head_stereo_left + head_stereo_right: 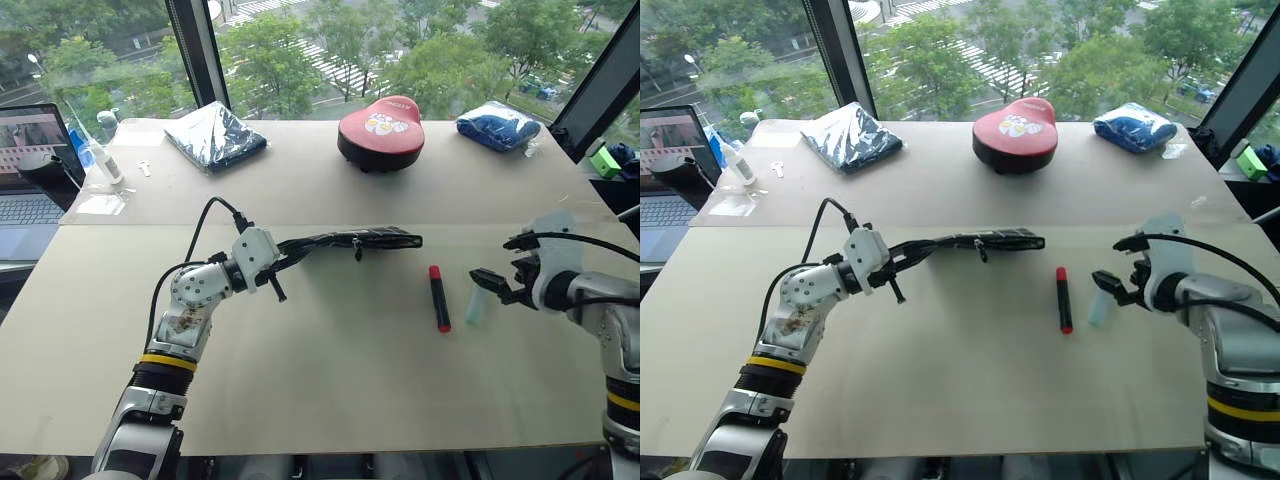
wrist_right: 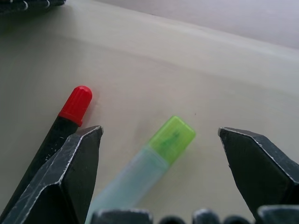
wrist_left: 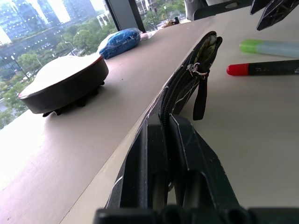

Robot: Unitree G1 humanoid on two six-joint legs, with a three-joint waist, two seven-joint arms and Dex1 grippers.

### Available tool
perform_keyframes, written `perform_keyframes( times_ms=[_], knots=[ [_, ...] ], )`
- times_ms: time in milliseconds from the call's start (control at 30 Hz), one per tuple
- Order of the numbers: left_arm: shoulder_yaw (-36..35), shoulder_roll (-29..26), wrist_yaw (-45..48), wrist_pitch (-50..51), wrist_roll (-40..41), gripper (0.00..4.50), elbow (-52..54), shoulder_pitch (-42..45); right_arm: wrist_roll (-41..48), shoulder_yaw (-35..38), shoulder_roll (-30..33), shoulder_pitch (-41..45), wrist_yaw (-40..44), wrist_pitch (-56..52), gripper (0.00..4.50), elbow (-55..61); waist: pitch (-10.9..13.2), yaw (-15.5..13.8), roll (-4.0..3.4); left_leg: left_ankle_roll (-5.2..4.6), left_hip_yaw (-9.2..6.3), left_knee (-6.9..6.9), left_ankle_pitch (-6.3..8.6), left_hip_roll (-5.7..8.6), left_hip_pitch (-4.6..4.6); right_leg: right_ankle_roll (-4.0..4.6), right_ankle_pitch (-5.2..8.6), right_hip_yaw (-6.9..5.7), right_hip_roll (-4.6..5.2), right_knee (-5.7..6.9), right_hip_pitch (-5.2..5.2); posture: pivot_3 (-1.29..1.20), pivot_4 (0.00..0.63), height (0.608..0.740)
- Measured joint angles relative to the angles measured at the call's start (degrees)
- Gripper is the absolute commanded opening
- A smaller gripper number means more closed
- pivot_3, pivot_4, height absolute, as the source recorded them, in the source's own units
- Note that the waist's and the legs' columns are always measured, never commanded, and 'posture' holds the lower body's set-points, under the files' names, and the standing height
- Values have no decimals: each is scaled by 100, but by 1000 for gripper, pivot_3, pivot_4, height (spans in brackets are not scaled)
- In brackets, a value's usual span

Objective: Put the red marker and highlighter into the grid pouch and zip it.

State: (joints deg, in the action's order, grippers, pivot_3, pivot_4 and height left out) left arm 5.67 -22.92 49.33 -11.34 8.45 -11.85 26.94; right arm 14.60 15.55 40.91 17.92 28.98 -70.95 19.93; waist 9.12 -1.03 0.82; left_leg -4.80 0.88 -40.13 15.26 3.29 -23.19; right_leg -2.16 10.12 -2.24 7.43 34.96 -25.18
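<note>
Black left gripper (image 1: 270, 268) clamped on grid pouch (image 1: 350, 240); right gripper (image 2: 161, 154) wide over highlighter (image 2: 149, 163).

My left arm reaches forward over the table, its forearm angled inward, and my left gripper (image 1: 283, 262) points level toward my right side with its two black fingers (image 3: 187, 154) pressed together, clamped on one end of the flat black fabric grid pouch (image 1: 355, 239). My right arm comes in from the right edge, wrist bent downward. My right gripper (image 2: 161, 175) hangs with its fingers spread wide apart.
</note>
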Motion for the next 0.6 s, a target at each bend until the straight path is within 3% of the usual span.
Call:
perform_keyframes(
  times_ms=[600],
  knots=[
    [8, 47, -66, -88, -19, 0, -6, -4, -31, -166, -292, -565, -491, 298, 4397, -219, 0, -2, 0, -7, 0, -7, 2, 3, 8, -2, 1, -5, -5, -2, 15, 0, 150, 740]
  ],
)
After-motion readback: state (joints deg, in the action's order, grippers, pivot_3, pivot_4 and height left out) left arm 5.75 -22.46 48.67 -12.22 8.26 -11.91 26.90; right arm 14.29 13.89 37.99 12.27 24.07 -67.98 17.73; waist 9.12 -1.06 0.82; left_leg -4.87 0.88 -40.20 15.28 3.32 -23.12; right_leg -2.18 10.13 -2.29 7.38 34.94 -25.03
